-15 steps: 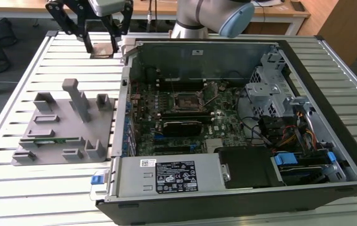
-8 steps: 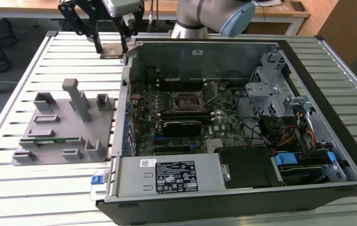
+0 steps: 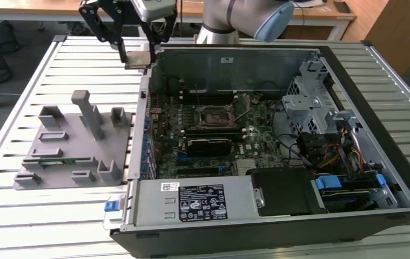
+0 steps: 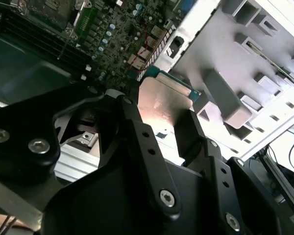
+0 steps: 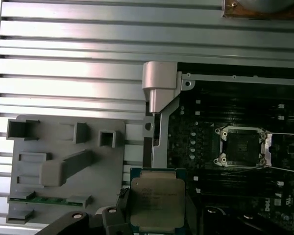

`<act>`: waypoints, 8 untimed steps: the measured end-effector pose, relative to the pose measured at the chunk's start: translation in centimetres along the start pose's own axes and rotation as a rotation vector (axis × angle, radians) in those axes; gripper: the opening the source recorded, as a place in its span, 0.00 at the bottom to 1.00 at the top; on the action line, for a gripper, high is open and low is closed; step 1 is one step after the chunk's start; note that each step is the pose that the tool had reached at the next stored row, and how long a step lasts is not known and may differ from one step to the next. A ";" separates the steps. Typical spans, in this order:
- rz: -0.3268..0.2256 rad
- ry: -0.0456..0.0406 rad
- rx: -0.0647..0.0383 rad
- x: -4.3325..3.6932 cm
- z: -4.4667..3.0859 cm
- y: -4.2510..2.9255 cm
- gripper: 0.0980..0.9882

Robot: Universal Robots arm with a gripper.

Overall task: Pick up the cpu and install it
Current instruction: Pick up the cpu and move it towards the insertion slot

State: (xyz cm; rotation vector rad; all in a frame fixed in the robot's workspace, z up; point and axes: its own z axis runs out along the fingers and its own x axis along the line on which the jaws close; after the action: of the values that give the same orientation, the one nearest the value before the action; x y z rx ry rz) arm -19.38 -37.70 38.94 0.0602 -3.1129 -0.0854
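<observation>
Silver-topped and green-rimmed, the cpu point(image 3: 137, 60) is pinched between the two black fingers point(image 4: 137, 134) of the gripper point(image 3: 138, 56). It is held in the air over the side wall of the open computer case point(image 3: 262, 65), near the case's far corner at the exterior view's left. Free room is seen around the chip, with the slatted metal table point(image 3: 82, 54) below on one side and the motherboard point(image 3: 165, 108) on the other. In the first wrist view the chip's top is seen from above, with the open socket point(image 5: 242, 147) well apart from it and uncovered. In the second wrist view the fingers are seen closed against two opposite edges. A grey fixture tray point(image 3: 68, 145), carrying a green memory stick point(image 3: 53, 160), lies on the table beside the case.
</observation>
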 end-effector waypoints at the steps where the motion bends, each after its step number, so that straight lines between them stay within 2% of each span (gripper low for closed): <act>1: 0.000 0.0000 0.000 -0.20 0.00 -0.02 0.49; 8: 0.000 0.0000 0.000 -1.16 0.04 -0.08 0.49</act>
State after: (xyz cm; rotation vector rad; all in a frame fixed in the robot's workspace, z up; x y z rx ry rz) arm -18.22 -37.73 38.87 0.0602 -3.1129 -0.0853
